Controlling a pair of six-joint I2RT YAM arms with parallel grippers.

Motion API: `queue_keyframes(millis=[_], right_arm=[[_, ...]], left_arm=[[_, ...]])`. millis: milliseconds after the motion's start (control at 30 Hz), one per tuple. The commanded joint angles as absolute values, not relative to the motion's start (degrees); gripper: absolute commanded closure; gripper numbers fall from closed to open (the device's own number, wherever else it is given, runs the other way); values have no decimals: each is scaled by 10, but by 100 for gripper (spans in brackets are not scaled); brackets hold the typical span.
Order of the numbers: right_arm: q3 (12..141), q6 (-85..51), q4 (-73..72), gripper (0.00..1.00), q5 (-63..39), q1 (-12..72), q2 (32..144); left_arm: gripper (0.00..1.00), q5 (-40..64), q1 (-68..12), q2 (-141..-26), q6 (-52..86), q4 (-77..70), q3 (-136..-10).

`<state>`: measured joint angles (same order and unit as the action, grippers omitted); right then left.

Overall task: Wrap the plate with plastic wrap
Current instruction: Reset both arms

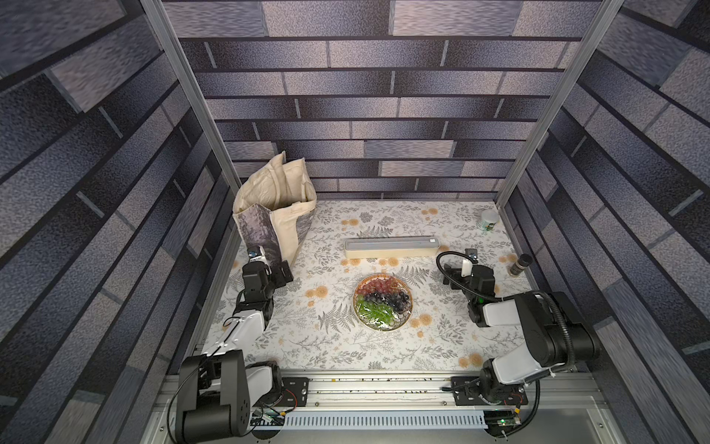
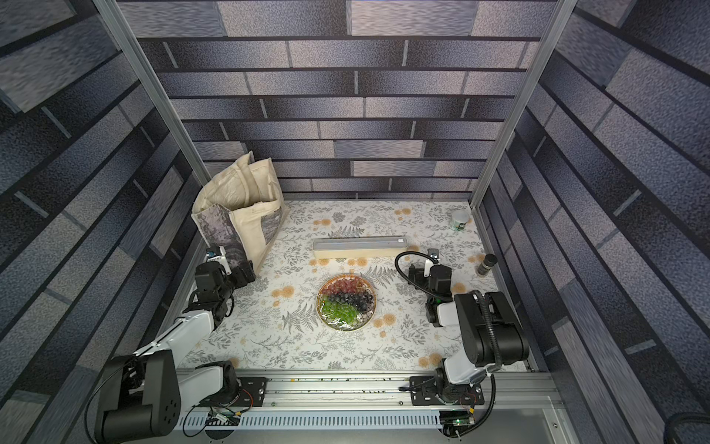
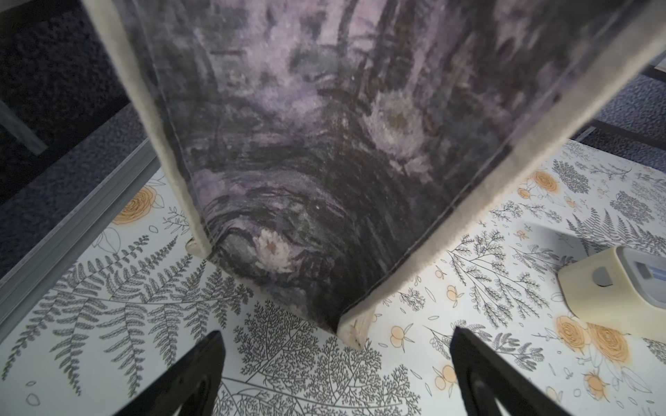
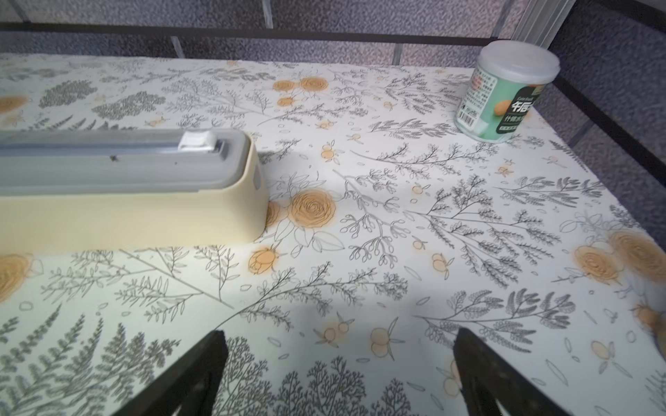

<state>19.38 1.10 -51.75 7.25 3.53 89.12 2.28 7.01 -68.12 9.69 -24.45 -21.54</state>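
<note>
The plate (image 1: 383, 302) (image 2: 347, 301), gold-rimmed, holds red, dark purple and green grapes mid-table. Plastic wrap (image 1: 380, 325) shows as crinkled glints over the grapes and the near rim. Behind the plate lies the cream-and-grey dispenser box (image 1: 391, 246) (image 2: 359, 246), whose ends show in the wrist views (image 3: 620, 284) (image 4: 126, 191). My left gripper (image 1: 283, 273) (image 3: 336, 335) hangs open at the foot of the tote bag, empty. My right gripper (image 1: 447, 271) (image 4: 340, 333) is open and empty over bare table, near the box's right end. Both are well clear of the plate.
A cream tote bag (image 1: 272, 215) (image 3: 324, 144) with a dark printed panel stands at the back left. A white-lidded green jar (image 1: 490, 221) (image 4: 504, 90) sits in the back right corner. A small dark bottle (image 1: 519, 264) stands by the right wall. Metal frame posts edge the table.
</note>
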Motion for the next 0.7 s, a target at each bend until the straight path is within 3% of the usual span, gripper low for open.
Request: queue_keyframes(millis=[0, 200, 300, 500, 667], right_arm=[[205, -5, -535, 0, 68, 27, 883], [201, -3, -549, 0, 63, 26, 886], [201, -2, -550, 0, 62, 27, 887], [200, -1, -549, 0, 58, 27, 886], [209, -1, -534, 0, 53, 28, 886]], left_arm=[[0, 22, 49, -728, 44, -374, -199], [0, 41, 22, -819, -10, -480, -202], [0, 41, 29, -896, -5, -606, -181], [0, 39, 60, -882, 38, -463, -241], [0, 16, 52, -890, 37, -485, -239]])
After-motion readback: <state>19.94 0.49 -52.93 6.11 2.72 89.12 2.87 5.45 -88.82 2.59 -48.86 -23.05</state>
